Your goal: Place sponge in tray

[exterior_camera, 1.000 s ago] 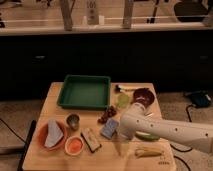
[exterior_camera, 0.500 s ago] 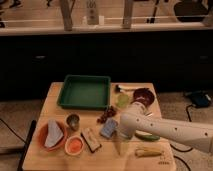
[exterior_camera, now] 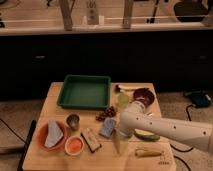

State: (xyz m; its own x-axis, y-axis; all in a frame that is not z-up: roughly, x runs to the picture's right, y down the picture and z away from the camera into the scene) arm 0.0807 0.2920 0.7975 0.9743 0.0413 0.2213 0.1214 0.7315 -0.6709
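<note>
The blue sponge point(exterior_camera: 107, 127) lies flat on the wooden table point(exterior_camera: 45, 162), just in front of the middle. The green tray point(exterior_camera: 85, 91) stands empty at the back of the table, up and to the left of the sponge. My white arm reaches in from the right. My gripper point(exterior_camera: 117, 143) points down at the table just right of and in front of the sponge, close beside it. I cannot tell whether it touches the sponge.
An orange bowl with a grey-blue cloth point(exterior_camera: 51, 135), a metal cup point(exterior_camera: 73, 121), a small orange dish point(exterior_camera: 74, 145) and a snack bar point(exterior_camera: 91, 139) lie left of the sponge. Dark grapes point(exterior_camera: 104, 114), a dark red bowl point(exterior_camera: 143, 95), a green vegetable point(exterior_camera: 146, 135) and a yellow item point(exterior_camera: 148, 152) lie around the arm.
</note>
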